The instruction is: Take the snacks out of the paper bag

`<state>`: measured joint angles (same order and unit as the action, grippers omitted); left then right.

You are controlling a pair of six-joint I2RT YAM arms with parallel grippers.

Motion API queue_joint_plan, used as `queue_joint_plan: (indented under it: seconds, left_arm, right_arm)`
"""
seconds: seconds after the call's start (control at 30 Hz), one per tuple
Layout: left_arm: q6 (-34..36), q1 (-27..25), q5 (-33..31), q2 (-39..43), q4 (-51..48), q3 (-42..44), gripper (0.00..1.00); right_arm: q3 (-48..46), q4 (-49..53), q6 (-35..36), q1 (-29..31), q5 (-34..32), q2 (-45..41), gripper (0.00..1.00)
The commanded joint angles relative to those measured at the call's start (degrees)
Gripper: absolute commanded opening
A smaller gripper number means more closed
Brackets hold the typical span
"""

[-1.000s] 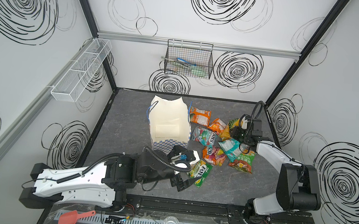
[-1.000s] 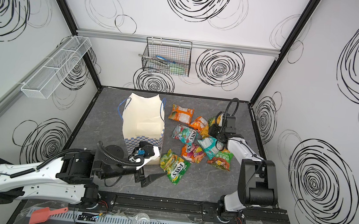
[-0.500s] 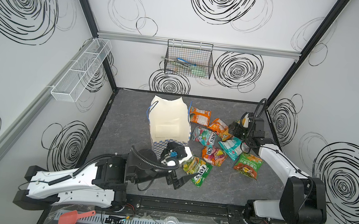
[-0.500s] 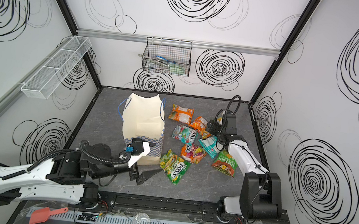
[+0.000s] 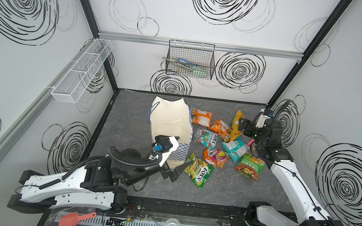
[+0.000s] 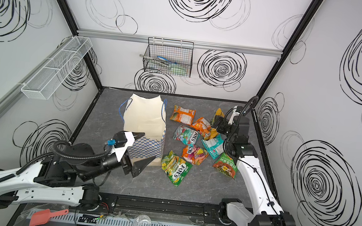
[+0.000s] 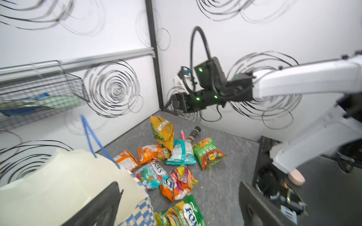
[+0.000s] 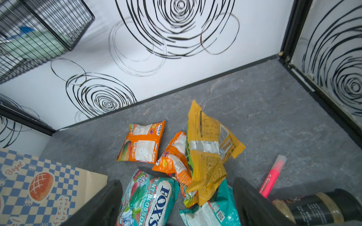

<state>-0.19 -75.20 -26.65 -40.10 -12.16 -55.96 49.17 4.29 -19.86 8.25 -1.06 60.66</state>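
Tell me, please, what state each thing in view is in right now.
paper bag, upright, mouth open
snack packets, lying out on the table
yellow-gold packet, propped up against its neighbours
left gripper, open, empty
right gripper, open, empty
pink marker, capped, lying flat
dark jar, lying on its side
black wire basket, hanging on the wall rail, holding utensils

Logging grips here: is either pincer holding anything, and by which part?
Nothing is held. The left pincer stands open by the paper bag; the right pincer is open above the yellow-gold packet.
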Motion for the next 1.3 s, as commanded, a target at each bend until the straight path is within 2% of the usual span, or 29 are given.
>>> queue_joint_plan:
  seconds: [0.0, 0.13, 0.2, 0.33, 0.43, 0.5, 0.57, 0.67, 0.8, 0.87, 0.93, 1.0, 1.07, 1.1, 1.2, 1.23, 1.27]
  left_arm:
    - [-1.37, 2.11, -17.08, 3.09, 8.39, 1.29, 0.97]
    - [-0.79, 10.53, -24.10, 4.03, 11.73, 1.87, 0.98]
    - [-1.70, 19.08, -23.18, 2.96, 11.66, 1.11, 0.99]
    - [-10.29, 41.71, -11.39, -0.44, 9.14, -0.70, 0.99]
    - [-22.96, 59.11, 3.76, -2.77, 8.44, 0.73, 0.99]
    - [-30.63, 67.43, 10.49, -3.14, 10.74, 4.75, 0.99]
    - [-34.19, 71.63, 10.65, -2.91, 12.51, 8.95, 0.99]
    - [-34.55, 73.13, 4.37, -1.85, 15.89, 15.71, 0.99]
    - [-31.14, 73.33, -2.45, -1.42, 25.42, 25.99, 0.96]
    - [-31.52, 73.90, -3.52, -2.57, 29.92, 30.11, 0.96]
    - [-28.24, 73.88, -4.56, -4.46, 37.79, 34.73, 0.96]
    - [-25.33, 73.67, -9.38, -6.75, 44.24, 38.64, 0.96]
    - [-19.35, 72.05, -12.76, -10.07, 55.20, 42.97, 0.96]
    - [-15.50, 71.13, -13.41, -12.61, 59.46, 44.41, 0.96]
    - [-5.24, 67.96, -13.63, -19.41, 67.24, 45.78, 0.96]
    - [-3.47, 67.38, -12.77, -21.28, 70.96, 46.85, 0.96]
    - [-2.63, 67.36, -9.13, -23.09, 76.31, 48.60, 0.96]
  right_arm:
    - [-3.42, -4.17, 0.32, -0.59, -5.37, -2.50, 0.93]
    - [-9.34, -9.16, -1.39, -2.15, -7.63, -5.21, 0.99]
    - [-12.76, -12.03, -1.89, -2.92, -7.84, -5.97, 0.97]
    - [-18.31, -16.63, -2.54, -3.74, -9.76, -5.69, 0.97]
    - [-22.20, -20.44, -2.59, -4.68, -10.03, -4.74, 0.97]
    - [-24.84, -22.76, -3.09, -4.91, -11.59, -4.19, 0.97]
    - [-27.38, -25.34, -3.09, -4.90, -13.94, -3.74, 0.97]
    - [-31.07, -32.01, -2.25, -4.99, -17.97, -1.18, 0.97]
    - [-25.66, -27.78, -1.75, -5.25, -18.02, 3.77, 0.97]
    - [-24.03, -28.74, -1.55, -5.47, -19.04, 7.11, 0.98]
    - [-22.61, -30.50, -1.12, -5.67, -20.23, 10.07, 0.97]
    - [-23.00, -35.97, 0.11, -5.70, -21.53, 12.10, 0.97]
    - [-24.35, -41.50, 2.05, -5.87, -21.25, 13.80, 0.97]
    - [-23.46, -39.87, 2.44, -6.02, -20.52, 13.91, 0.97]
    - [-25.34, -44.32, 4.82, -6.77, -18.90, 12.74, 0.97]
    - [-26.90, -47.38, 5.95, -7.19, -17.65, 12.13, 0.97]
    - [-27.97, -49.23, 6.70, -7.91, -15.14, 11.41, 0.97]
